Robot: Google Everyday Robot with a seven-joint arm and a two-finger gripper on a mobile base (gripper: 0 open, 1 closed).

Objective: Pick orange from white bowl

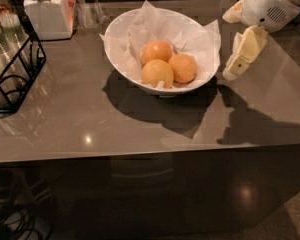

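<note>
The white bowl (120, 59) stands at the middle back of the grey table, lined with crumpled white paper. Three oranges lie in it, close together: one at the back (157, 51), one at the right (183, 68) and a slightly paler, yellower one at the front (157, 74). My gripper (242, 54) hangs from the white arm at the upper right. It is just outside the bowl's right rim, above the table, and holds nothing.
A white lidded jar (46, 11) stands at the back left. A black wire rack (12, 69) with bottles sits at the left edge. A clear glass (87, 6) stands behind the bowl. The table's front edge runs across the lower middle.
</note>
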